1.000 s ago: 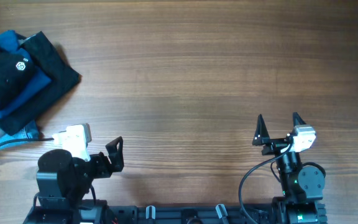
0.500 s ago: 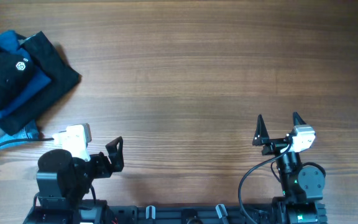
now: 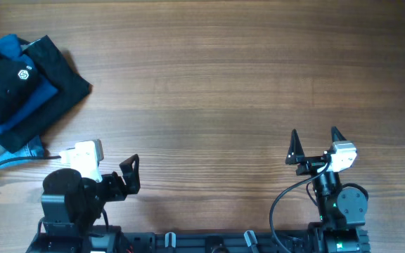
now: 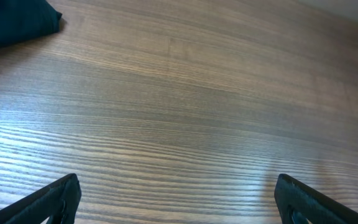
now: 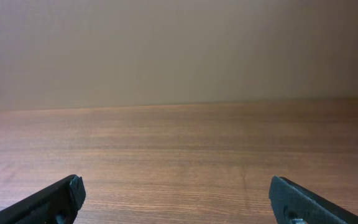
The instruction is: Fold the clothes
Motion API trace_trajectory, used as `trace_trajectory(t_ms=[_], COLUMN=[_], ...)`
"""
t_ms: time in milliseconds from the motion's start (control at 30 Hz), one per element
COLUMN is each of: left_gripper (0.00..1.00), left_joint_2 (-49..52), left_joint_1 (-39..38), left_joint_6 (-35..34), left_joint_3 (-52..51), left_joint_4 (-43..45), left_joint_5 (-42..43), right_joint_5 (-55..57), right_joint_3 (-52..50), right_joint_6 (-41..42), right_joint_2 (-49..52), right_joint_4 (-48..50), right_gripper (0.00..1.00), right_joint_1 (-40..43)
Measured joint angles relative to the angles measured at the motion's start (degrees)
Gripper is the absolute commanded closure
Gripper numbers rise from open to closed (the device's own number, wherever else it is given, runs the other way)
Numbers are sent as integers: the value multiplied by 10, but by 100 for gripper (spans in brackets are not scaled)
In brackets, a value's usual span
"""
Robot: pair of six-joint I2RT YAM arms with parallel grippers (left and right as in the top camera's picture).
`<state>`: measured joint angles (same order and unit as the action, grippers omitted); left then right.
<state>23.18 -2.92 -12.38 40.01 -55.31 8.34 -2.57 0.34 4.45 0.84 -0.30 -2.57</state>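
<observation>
Holding still, both arms sit exactly as they did a second ago; nothing on the table [image 3: 223,84] has shifted, so no fold is under way. Two grippers wait at the near edge, the left gripper [image 3: 131,174] and the right gripper [image 3: 315,137], each with fingers spread wide and empty. The clothes [image 3: 5,84], one black garment with a white logo, lie far left atop one blue garment [image 3: 35,98] and one plain black cloth [image 3: 65,77], well apart from both grippers.

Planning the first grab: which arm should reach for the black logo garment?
Left. The black garment lies far left, nearer the left hand; the right hand sits across the table. Both open.
</observation>
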Motion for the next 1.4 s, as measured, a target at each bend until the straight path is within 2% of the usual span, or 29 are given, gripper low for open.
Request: trace_trajectory(t_ms=[733,867,1167,1300,1400], left_gripper=[0,0,0,0,0], left_joint_2=[-9,-59,-202,-222,-223], left_joint_1=[0,6,24,24,24], left_joint_6=[3,6,9,9,9], left_joint_3=[-4,-61,-308,-374,-391], left_joint_4=[-2,94,396,513,532], left_joint_5=[-13,-23,-30,-32,-47], right_joint_5=[0,0,-2,-2,-2], right_joint_3=[0,0,0,0,0], right_joint_6=[0,0,0,0,0], right_joint_2=[0,0,0,0,0], right_joint_4=[0,0,2,2,2], right_gripper=[0,0,0,0,0], right_joint_1=[0,0,0,0,0])
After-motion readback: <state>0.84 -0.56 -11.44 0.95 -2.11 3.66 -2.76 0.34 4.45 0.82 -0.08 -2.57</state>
